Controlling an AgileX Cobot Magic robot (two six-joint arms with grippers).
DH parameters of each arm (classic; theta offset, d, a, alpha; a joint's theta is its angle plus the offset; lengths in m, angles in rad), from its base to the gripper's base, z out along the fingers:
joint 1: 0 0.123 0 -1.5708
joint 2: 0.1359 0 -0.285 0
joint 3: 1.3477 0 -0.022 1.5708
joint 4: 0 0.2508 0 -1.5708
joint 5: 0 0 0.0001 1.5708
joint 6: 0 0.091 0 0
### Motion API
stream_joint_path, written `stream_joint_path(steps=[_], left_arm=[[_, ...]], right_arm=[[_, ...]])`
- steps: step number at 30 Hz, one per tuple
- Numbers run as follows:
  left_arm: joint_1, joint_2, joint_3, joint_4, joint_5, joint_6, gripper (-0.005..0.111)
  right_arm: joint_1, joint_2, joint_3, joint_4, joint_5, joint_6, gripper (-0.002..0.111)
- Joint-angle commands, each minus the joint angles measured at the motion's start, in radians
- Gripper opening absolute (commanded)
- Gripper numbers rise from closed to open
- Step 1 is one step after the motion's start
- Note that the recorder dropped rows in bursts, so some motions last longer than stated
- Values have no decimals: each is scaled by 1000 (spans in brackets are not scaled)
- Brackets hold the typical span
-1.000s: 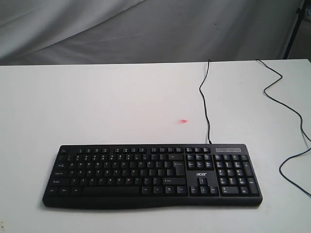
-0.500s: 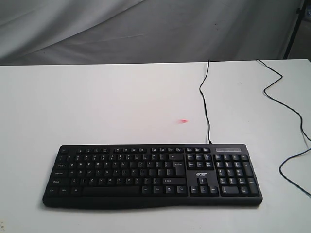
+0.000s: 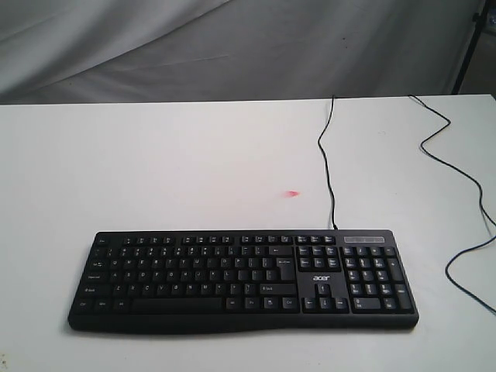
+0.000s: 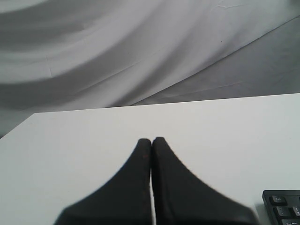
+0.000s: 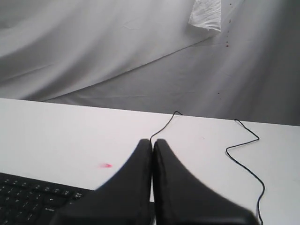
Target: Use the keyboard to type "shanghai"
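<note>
keyboard (image 3: 240,280) | white "acer" logo (image 3: 321,278) | key legends too small

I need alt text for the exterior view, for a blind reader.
A black keyboard lies near the front of a white table, its thin cable running to the far edge. A small pink mark sits beyond it.
</note>
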Motion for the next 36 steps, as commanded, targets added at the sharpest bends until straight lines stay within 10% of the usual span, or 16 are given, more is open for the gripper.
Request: stream_joint_path(steps=[1, 36], left_arm=[[-4, 3, 5, -1, -5, -3, 1], [-4, 3, 5, -1, -5, -3, 1]], right_arm=[[-3, -6, 11, -32, 37, 6, 0], [-1, -6, 131, -22, 63, -3, 0]])
